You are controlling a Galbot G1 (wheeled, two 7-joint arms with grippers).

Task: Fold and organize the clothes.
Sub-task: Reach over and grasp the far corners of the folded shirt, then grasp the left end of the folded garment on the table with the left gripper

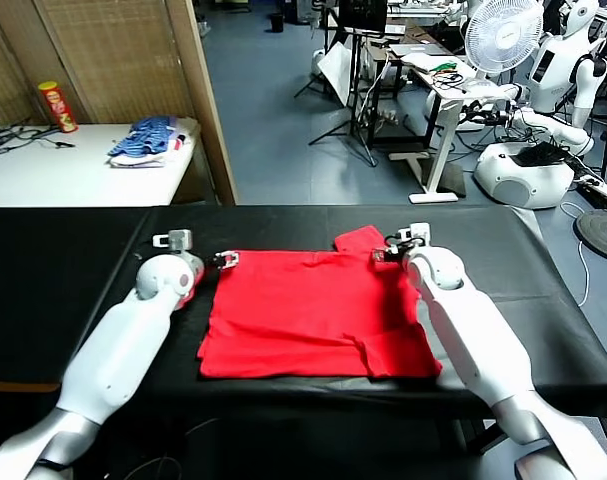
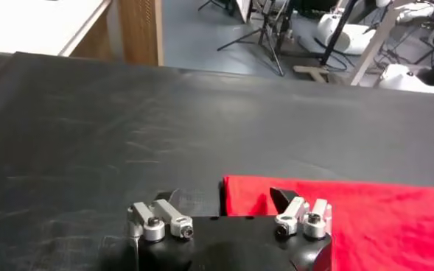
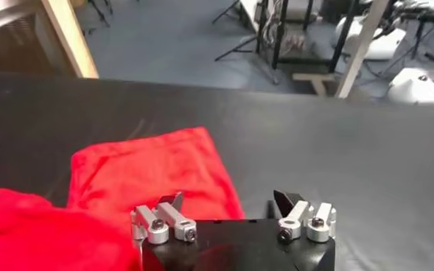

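Observation:
The clothes, a bright red T-shirt [image 1: 313,310], lie spread flat on the black table [image 1: 73,260], with one short sleeve [image 1: 361,240] sticking out at the far right. My left gripper [image 1: 226,259] is at the shirt's far left corner. It is open, and in the left wrist view its jaws [image 2: 228,195] straddle the red edge [image 2: 364,213]. My right gripper [image 1: 388,250] is by the sleeve at the far right corner, also open. In the right wrist view [image 3: 230,196] one finger is over the red sleeve [image 3: 150,169] and the other over bare table. No print shows.
A white table at the back left holds a blue striped pile [image 1: 148,140] and a red can [image 1: 56,106]. A wooden partition [image 1: 198,90] stands behind. A fan [image 1: 503,35], stands and another robot [image 1: 528,165] fill the floor beyond the table's far edge.

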